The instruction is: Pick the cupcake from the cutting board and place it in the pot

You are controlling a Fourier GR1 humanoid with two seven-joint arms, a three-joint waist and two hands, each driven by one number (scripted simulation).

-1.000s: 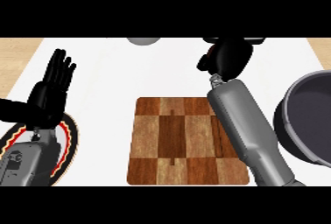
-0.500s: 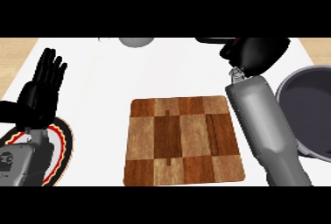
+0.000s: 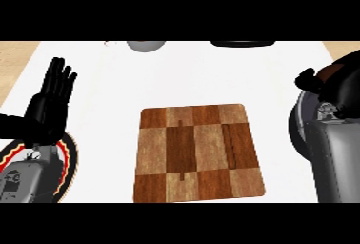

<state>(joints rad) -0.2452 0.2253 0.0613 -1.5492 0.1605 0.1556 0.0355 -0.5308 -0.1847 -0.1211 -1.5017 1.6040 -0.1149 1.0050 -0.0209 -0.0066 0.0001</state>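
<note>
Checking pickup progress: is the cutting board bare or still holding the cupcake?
Bare: the cutting board shows only its wood squares, no cupcake on top.

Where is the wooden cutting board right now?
In the head view, the cutting board lies flat at the counter's middle, between the resting left robot hand and the pot at the right edge.

counter (image 3: 211, 71) white | cutting board (image 3: 198, 152) (checkered wood) centre | pot (image 3: 301, 128) right | plate (image 3: 67, 162) left

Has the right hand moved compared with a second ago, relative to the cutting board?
Yes. The right hand has swung rightward, away from the cutting board, and now hangs over the pot.
</note>
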